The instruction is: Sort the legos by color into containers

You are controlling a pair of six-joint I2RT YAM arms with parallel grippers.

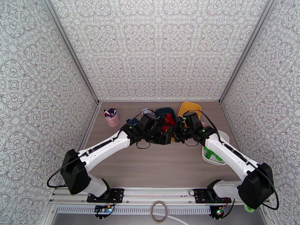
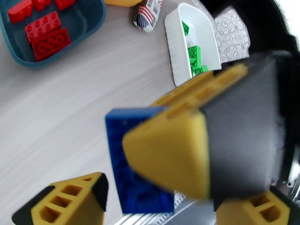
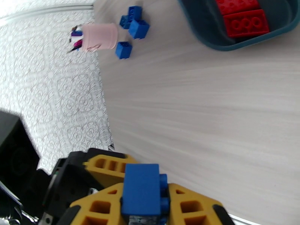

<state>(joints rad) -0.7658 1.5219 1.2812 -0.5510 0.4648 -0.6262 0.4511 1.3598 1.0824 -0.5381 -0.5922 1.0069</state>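
Close to us, our right gripper [image 3: 143,209] squeezes a small blue plastic studded brick [image 3: 140,186] tight, above the pale wooden table [image 3: 225,109]. Our left gripper [image 2: 168,207] has its jaws spread wide, with that brick between them. Farther back, red plastic bricks [image 2: 47,36] lie in the dark teal rectangular plastic tub [image 2: 93,42]. Green plastic bricks [image 2: 195,57] lie in the white rounded plastic tub [image 2: 178,53]. Loose blue plastic bricks [image 3: 135,25] sit beside the pink cup [image 3: 99,36].

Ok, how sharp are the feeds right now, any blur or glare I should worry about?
Top external: sharp, evenly lit. Left wrist: blue brick and the yellow finger crossing it are smeared; teal tub crisper. Right wrist: brick in the right pincer crisp, table streaky.
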